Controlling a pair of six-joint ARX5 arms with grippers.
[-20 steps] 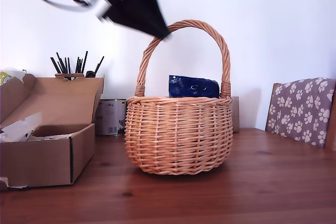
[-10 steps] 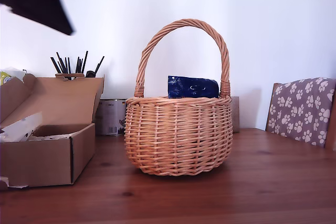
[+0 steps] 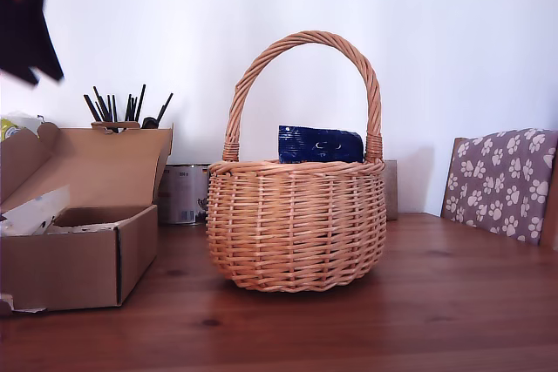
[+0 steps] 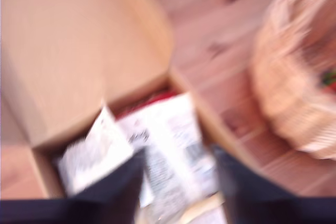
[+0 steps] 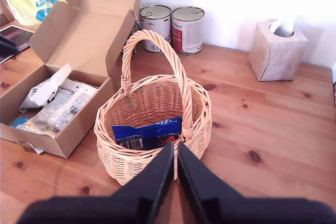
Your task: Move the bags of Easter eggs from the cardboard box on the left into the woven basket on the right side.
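My first gripper (image 4: 176, 182): jaws apart, nothing between them, hanging over the open cardboard box (image 4: 79, 61); the view is motion-blurred. My second gripper (image 5: 175, 174): fingers pressed together, empty, raised above the woven basket (image 5: 152, 103).

Progress: one dark blue bag (image 5: 148, 134) lies inside the basket, leaning on the near wall. White packets (image 5: 63, 106) remain in the box. I judge the task partly done; next pick comes from the box.
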